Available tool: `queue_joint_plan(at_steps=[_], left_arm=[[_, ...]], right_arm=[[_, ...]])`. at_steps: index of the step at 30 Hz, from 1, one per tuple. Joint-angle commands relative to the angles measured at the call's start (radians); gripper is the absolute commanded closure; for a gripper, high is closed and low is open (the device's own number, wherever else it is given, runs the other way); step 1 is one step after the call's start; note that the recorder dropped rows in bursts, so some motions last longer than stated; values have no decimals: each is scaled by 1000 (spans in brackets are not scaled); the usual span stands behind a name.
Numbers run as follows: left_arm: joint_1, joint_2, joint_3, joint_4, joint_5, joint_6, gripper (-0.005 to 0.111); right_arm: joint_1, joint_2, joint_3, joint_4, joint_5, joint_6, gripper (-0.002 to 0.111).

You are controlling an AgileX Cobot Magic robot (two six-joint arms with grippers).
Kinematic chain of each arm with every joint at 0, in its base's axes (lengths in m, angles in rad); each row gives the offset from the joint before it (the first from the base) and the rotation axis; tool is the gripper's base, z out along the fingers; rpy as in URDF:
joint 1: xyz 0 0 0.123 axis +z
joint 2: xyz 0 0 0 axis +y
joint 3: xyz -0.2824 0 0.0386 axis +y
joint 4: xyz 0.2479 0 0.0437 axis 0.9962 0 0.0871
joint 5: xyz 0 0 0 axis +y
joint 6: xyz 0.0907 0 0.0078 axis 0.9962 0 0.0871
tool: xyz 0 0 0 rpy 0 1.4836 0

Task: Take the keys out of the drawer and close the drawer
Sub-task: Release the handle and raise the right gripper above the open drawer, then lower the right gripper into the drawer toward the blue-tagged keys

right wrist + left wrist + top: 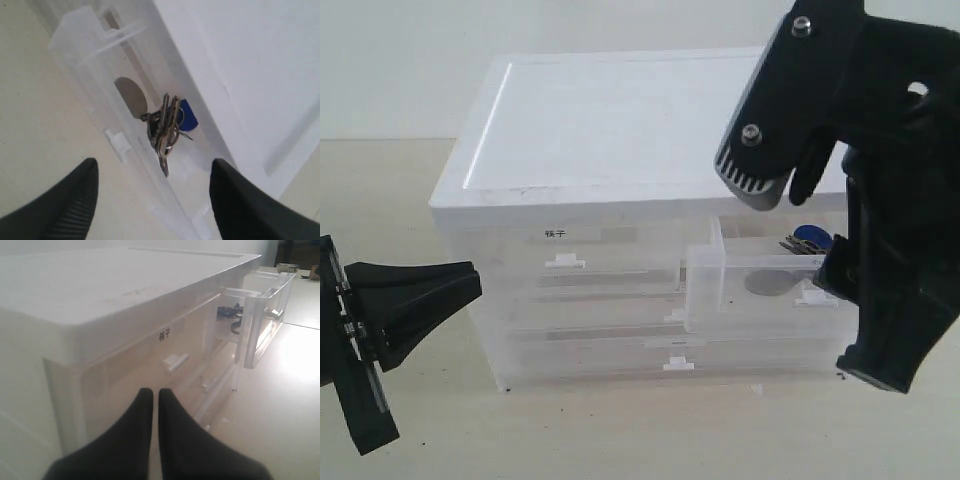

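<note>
Silver keys [162, 127] lie in the open drawer [92, 75] beneath our right fingers [70, 205], spread wide and empty, while our left fingers [131, 440] press together on nothing.

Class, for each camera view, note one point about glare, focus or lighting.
Exterior view: soft overall, keys a small dim patch inside the drawer. Left wrist view: glare washes out the tabletop beyond the drawer; the shut left pincer is soft-edged close up. Right wrist view: keys fairly sharp, the open right pincer blurred.
</note>
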State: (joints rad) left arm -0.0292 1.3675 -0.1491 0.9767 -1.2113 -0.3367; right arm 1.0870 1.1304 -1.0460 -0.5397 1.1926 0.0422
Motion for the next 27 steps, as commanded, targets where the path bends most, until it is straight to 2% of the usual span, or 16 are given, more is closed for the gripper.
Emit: queue_joint_plan(at_steps=[1, 10, 13, 22, 24, 27], left_arm=[[-7, 7, -3, 0, -10, -10, 102], [-7, 7, -3, 7, -10, -10, 102], [-7, 7, -3, 7, -10, -10, 102], [-7, 7, -3, 4, -10, -10, 102], [-7, 7, -3, 6, -10, -10, 102], [-7, 7, -3, 6, -10, -10, 102]], right_arm=[[-44, 7, -8, 138, -125, -196, 50], [-77, 116, -8, 21, -139, -215, 50], [-77, 114, -8, 20, -203, -217, 50], [-77, 137, 61, 37, -221, -234, 51], [-77, 137, 72, 37, -221, -223, 61], [-77, 137, 72, 37, -218, -216, 84]])
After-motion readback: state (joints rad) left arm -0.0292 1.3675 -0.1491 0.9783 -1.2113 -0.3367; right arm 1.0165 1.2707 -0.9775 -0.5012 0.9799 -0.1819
